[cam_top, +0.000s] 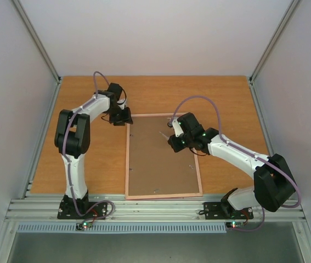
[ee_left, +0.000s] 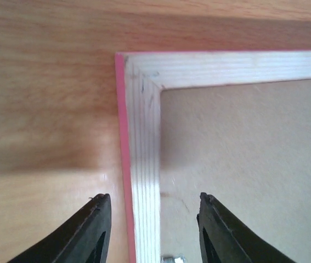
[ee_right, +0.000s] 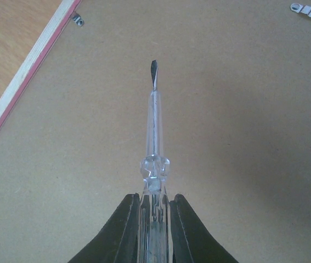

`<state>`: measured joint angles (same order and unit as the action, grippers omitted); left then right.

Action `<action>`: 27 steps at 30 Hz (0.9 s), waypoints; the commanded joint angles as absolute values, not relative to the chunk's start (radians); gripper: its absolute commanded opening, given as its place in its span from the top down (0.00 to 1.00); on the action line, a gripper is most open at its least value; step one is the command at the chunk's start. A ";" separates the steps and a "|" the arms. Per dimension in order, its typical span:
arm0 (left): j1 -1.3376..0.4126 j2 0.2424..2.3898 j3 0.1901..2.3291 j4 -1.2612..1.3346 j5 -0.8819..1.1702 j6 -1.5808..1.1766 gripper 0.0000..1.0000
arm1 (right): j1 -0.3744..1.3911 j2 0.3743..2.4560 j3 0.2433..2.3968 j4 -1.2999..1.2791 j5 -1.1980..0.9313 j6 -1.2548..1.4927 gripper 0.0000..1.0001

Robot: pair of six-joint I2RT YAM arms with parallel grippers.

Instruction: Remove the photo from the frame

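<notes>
Right claw (ee_right: 154, 200) tight on screwdriver (ee_right: 154, 126), distinct only at wrist; left claw (ee_left: 153, 198) part-open astride frame (ee_left: 144, 137) rim; photo unseen.

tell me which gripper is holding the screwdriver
The right gripper, shut on the clear-handled screwdriver; the left gripper stands open astride a corner of the frame.

From high behind, your top camera sees the whole table (cam_top: 89, 98), and both wrist cameras look closely down at the frame (ee_left: 144, 137) it shows: left on a corner, right on the back board (ee_right: 243, 137).
</notes>
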<state>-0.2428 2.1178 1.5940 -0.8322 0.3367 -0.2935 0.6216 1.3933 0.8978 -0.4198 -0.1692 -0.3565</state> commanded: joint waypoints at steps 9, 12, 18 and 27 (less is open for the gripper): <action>-0.248 1.781 1.317 -0.809 0.372 -0.393 0.47 | 0.635 1.410 0.915 -0.389 -0.255 -0.344 0.99; -0.260 1.729 1.233 -0.794 0.390 -0.406 0.47 | 0.651 1.430 0.917 -0.359 -0.304 -0.358 0.99; -0.293 1.670 1.067 -0.729 0.430 -0.444 0.48 | 0.711 1.492 0.928 -0.324 -0.390 -0.396 0.99; -0.332 1.683 0.974 -0.655 0.477 -0.489 0.53 | 0.805 1.582 0.959 -0.311 -0.521 -0.439 0.99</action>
